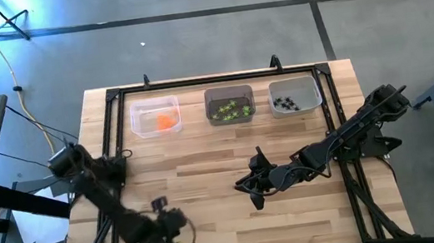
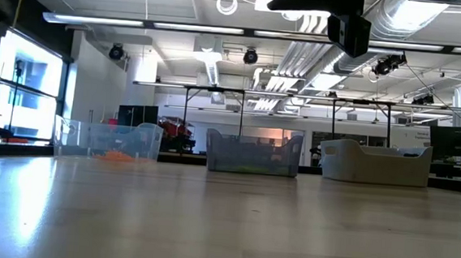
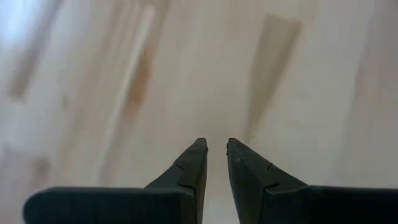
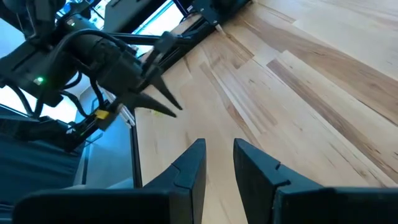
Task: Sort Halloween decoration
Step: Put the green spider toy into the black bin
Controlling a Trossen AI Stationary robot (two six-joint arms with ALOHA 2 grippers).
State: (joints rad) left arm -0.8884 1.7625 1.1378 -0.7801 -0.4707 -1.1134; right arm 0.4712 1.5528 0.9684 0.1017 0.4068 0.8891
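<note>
The Halloween decoration lies in three small bins at the table's far side. Orange pieces (image 1: 167, 121) are in the left bin (image 1: 142, 114), lime-green ones (image 1: 230, 111) in the middle bin (image 1: 228, 95), and black ones (image 1: 284, 102) in the right bin (image 1: 305, 89). My left gripper (image 1: 173, 232) hangs over the bare wood near the table's front left, open by a narrow gap (image 3: 216, 146) with nothing between its fingers. In the right wrist view a small lime-green speck (image 4: 160, 112) shows just under the left gripper (image 4: 168, 99). My right gripper (image 1: 247, 186) stands open (image 4: 219, 146) over the table's middle, holding nothing.
A black frame (image 1: 118, 134) runs round the tabletop, behind the bins and along both sides. Bare wood lies between the bins and the two grippers. In the low view the bins (image 2: 253, 153) stand in a row at the far side.
</note>
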